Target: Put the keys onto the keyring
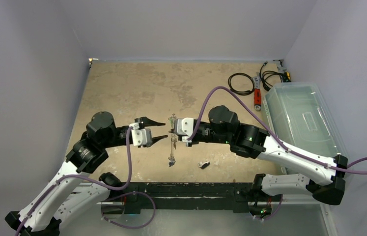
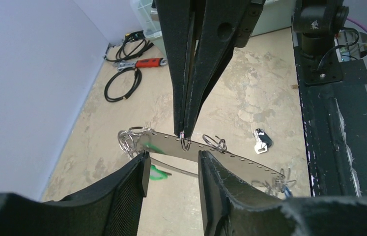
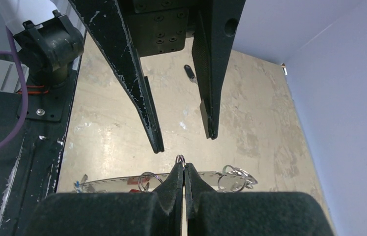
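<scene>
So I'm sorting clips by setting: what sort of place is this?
Likely a robotics lab test cell: a worn tabletop boxed in by plain white walls, with a clear plastic bin and coiled black cables along its right side.

Left gripper (image 1: 165, 130) agape; right gripper (image 1: 173, 132) pinched tight

One left hand (image 1: 164, 130), one right hand (image 3: 182, 169), one keyring (image 2: 240, 162), some loose keys (image 1: 203, 164)

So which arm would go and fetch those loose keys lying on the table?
Probably the right, once the left takes over the keyring: the left gripper is still empty but closing in on it, while the right gripper is shut on the keyring, holding it up. Letting go before then would likely drop it.
</scene>
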`<state>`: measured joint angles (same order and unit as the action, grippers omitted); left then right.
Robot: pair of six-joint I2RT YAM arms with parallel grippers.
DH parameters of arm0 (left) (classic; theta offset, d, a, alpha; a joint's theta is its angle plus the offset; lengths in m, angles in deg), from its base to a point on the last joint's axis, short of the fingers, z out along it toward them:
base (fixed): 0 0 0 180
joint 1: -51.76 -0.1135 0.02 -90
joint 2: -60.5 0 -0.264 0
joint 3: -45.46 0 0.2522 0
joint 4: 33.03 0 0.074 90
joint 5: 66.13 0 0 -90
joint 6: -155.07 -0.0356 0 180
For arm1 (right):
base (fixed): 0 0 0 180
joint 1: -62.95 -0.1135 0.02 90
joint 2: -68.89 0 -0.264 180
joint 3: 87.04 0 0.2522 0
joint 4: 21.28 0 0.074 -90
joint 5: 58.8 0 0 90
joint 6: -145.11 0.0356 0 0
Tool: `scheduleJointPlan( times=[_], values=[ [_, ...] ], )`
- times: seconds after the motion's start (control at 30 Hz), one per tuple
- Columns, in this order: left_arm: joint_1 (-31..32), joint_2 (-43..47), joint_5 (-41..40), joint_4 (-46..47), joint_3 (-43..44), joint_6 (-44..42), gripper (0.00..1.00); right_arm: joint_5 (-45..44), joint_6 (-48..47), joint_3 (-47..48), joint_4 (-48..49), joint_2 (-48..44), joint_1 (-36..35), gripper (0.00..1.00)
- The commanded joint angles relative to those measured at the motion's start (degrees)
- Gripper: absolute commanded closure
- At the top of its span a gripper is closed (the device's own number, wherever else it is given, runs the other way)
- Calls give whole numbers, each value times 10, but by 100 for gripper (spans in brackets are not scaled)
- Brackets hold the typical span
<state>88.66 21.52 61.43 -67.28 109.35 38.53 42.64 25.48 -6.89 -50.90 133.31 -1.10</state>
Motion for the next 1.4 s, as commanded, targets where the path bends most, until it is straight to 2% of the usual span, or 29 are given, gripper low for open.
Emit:
scheduleJointPlan(
  times=[0.0, 0.17, 0.47, 0.67, 0.77, 0.93, 0.97, 1.07, 1.13, 1.23, 1.37],
  values=[
    [4, -6, 34, 30, -5, 13, 62, -5, -9, 13, 39, -14, 1, 100],
    [4, -18, 45, 44, -6, 18, 75, -3, -10, 15, 38, -10, 1, 100],
    [5, -27, 52, 59, -15, 19, 78, 4, -13, 16, 40, -10, 1, 100],
    [7, -34, 59, 72, -20, 23, 88, 13, -12, 16, 40, -9, 1, 100],
    [8, -32, 58, 86, -28, 20, 100, 19, -12, 16, 40, -9, 1, 100],
    [8, -4, 58, 146, -66, 21, 100, 15, -9, 13, 49, -10, 1, 100],
    [8, 3, 59, 160, -75, 23, 100, 12, -4, 10, 57, -13, 1, 93],
    [8, 25, 67, 205, -100, 35, 100, 8, 28, -7, 95, -37, 1, 62],
    [7, 40, 71, 240, -114, 49, 100, 5, 34, -30, 125, -62, 1, 51],
    [7, 51, 77, 265, -125, 57, 100, 15, 42, -49, 148, -93, 2, 44],
    [7, 67, 89, 308, -141, 76, 100, 35, 42, -56, 144, -114, 2, 46]
  ],
)
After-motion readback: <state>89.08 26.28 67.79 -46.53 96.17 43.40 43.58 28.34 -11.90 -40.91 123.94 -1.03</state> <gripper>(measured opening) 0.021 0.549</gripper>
